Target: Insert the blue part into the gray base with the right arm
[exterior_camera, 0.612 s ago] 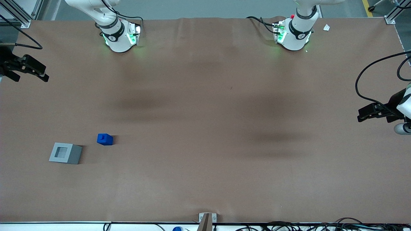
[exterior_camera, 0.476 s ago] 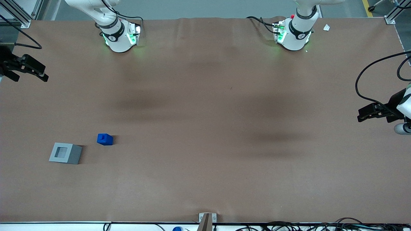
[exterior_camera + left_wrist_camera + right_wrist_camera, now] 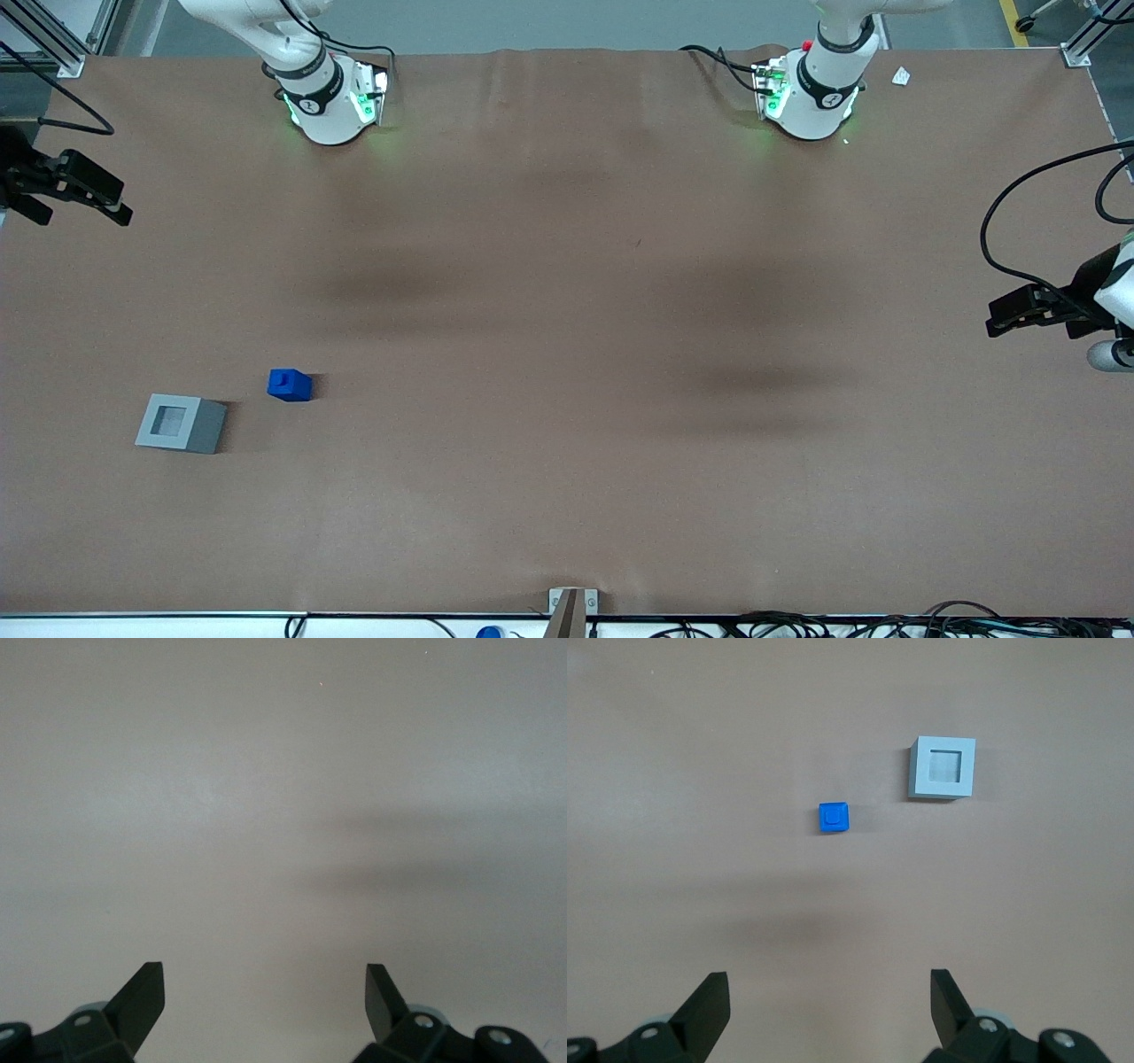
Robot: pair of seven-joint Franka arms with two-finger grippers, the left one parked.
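The blue part (image 3: 290,385) sits on the brown table, its nub up, beside the gray base (image 3: 205,426) and a little farther from the front camera than it. The base lies flat with its square recess empty. My right arm's gripper (image 3: 122,203) hovers at the working arm's end of the table, well apart from both blocks and farther from the camera than they are. In the right wrist view the blue part (image 3: 833,817) and gray base (image 3: 943,746) lie ahead of the gripper (image 3: 830,980), which is open with nothing between its fingers.
Two white arm bases (image 3: 330,102) (image 3: 811,93) stand at the table edge farthest from the front camera. A small white scrap (image 3: 901,76) lies near the parked arm's corner. A metal bracket (image 3: 571,604) and cables (image 3: 842,625) line the nearest edge.
The gripper has not moved. The blue part and gray base have not moved.
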